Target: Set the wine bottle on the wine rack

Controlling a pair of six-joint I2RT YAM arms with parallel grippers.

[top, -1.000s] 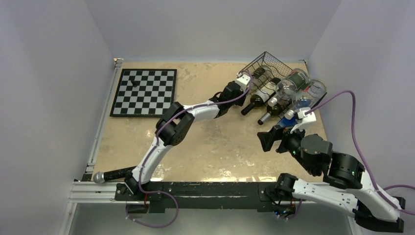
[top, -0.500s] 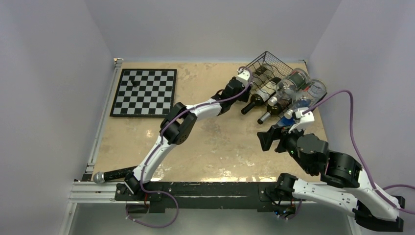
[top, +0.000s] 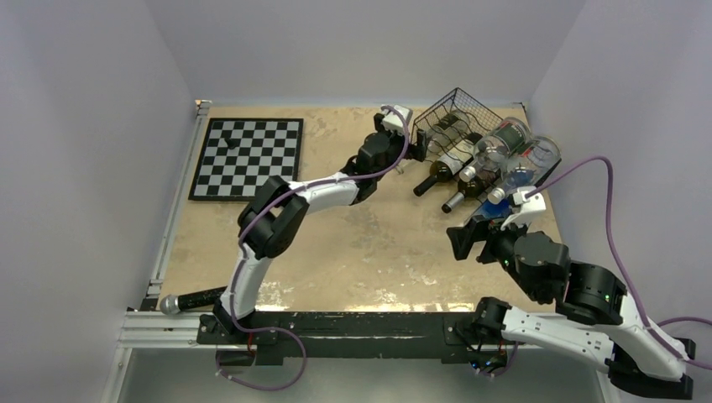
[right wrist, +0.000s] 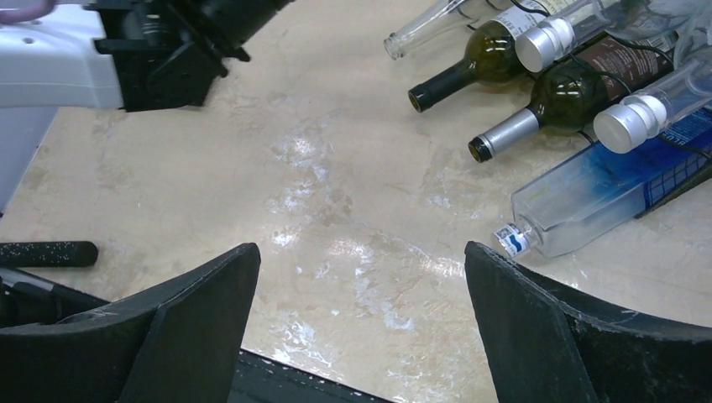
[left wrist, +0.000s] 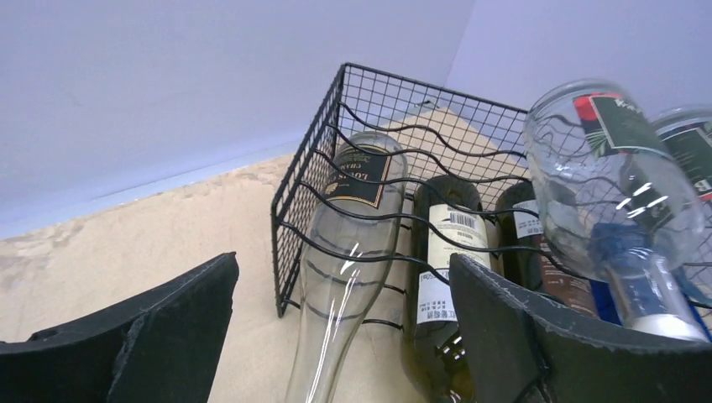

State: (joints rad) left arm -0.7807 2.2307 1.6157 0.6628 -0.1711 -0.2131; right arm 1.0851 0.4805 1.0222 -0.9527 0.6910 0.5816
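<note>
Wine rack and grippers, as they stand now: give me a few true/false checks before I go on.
1. The left gripper is open and holds nothing. True.
2. The right gripper is shut on a bottle. False: it is open and empty, above the table.
3. The wine rack is empty. False: several bottles lie in it, necks pointing out of its front.
4. The chessboard lies at the table's far left, apart from the rack. True.
</note>
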